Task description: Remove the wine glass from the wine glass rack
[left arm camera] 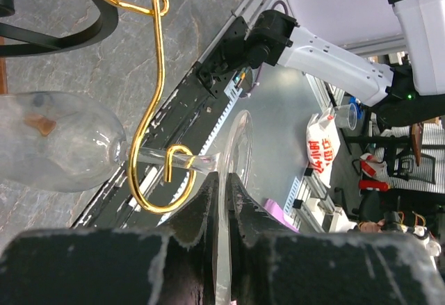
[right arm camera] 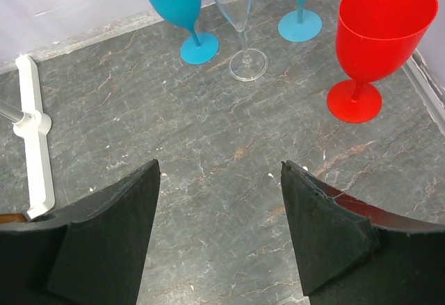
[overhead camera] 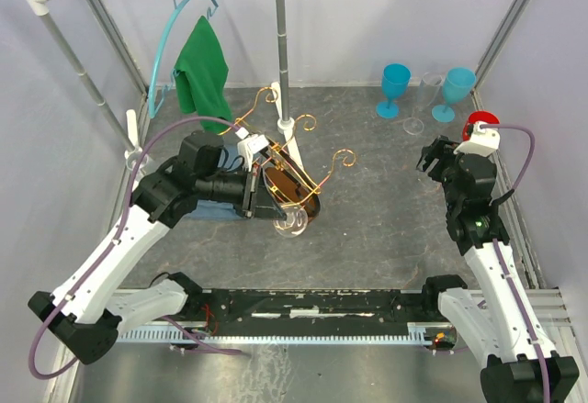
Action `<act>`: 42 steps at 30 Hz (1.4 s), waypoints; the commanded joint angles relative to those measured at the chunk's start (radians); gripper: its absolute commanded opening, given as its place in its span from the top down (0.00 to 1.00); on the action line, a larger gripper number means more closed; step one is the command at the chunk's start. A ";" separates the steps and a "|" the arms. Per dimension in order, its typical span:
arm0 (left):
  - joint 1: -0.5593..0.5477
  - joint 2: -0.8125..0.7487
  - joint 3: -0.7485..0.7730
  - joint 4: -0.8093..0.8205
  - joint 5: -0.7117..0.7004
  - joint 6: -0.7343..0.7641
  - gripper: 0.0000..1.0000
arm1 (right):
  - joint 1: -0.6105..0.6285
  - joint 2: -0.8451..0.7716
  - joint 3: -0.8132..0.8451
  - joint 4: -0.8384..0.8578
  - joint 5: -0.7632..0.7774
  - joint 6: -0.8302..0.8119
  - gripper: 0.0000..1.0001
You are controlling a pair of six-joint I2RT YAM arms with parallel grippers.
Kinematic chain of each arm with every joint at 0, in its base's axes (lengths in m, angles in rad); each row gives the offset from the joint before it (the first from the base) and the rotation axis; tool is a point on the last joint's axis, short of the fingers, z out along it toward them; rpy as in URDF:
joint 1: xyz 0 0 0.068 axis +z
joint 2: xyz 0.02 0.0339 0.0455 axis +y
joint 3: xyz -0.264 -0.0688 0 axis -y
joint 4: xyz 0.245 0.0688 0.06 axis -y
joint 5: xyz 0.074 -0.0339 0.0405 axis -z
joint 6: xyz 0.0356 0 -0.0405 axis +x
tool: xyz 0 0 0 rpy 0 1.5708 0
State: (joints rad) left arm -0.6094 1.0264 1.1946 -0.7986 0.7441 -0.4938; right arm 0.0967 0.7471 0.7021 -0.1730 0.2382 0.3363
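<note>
The wine glass rack [overhead camera: 308, 183] is a gold wire frame with curled ends on a brown base, standing at the table's middle left. A clear wine glass [overhead camera: 292, 221] hangs from its near end. In the left wrist view the bowl [left arm camera: 55, 142] lies to the left and the stem passes through a gold scroll hook [left arm camera: 161, 180]. My left gripper [left arm camera: 224, 180] is shut on the glass's thin foot disc [left arm camera: 238, 145], seen edge-on between the fingers. My right gripper [right arm camera: 221, 167] hangs open over bare table at the right, far from the rack, with nothing between its fingers.
Two blue goblets [overhead camera: 395, 86] [overhead camera: 457, 91], a clear flute [overhead camera: 424, 100] and a red goblet [right arm camera: 379, 41] stand at the back right, just beyond my right gripper. A white-and-grey clothes rail [overhead camera: 280, 45] with a green cloth [overhead camera: 204, 72] and a blue hanger [overhead camera: 170, 31] rises behind the rack.
</note>
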 commanded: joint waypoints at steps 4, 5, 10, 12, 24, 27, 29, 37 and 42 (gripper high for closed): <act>0.014 -0.052 -0.075 0.156 0.078 -0.092 0.97 | 0.005 -0.002 -0.004 0.027 0.016 0.000 0.22; 0.014 -0.056 -0.085 0.176 0.087 -0.108 0.97 | 0.005 0.000 -0.004 0.027 0.016 0.000 0.22; 0.010 -0.061 -0.109 0.251 0.118 -0.167 0.97 | 0.005 0.004 -0.004 0.029 0.016 0.000 0.22; 0.004 -0.059 -0.109 0.276 0.126 -0.188 0.97 | 0.005 0.004 -0.004 0.028 0.018 0.000 0.22; -0.198 -0.010 -0.142 0.530 0.083 -0.350 0.97 | 0.006 0.016 -0.003 0.029 0.024 -0.002 0.22; -0.198 -0.006 -0.140 0.513 0.069 -0.335 0.97 | 0.005 0.015 0.000 0.022 0.025 -0.004 0.22; -0.198 -0.007 -0.136 0.484 0.057 -0.320 0.97 | 0.005 0.012 -0.001 0.019 0.027 -0.005 0.22; -0.186 -0.054 -0.201 0.461 0.035 -0.354 0.97 | 0.005 0.008 0.002 0.014 0.029 -0.004 0.22; -0.115 -0.108 -0.228 0.410 0.046 -0.352 0.97 | 0.005 0.001 0.000 0.011 0.030 -0.006 0.22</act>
State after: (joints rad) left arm -0.7670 0.9791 0.9684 -0.3706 0.7403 -0.8047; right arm 0.0967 0.7658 0.6968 -0.1818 0.2489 0.3359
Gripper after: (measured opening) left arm 0.119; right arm 0.781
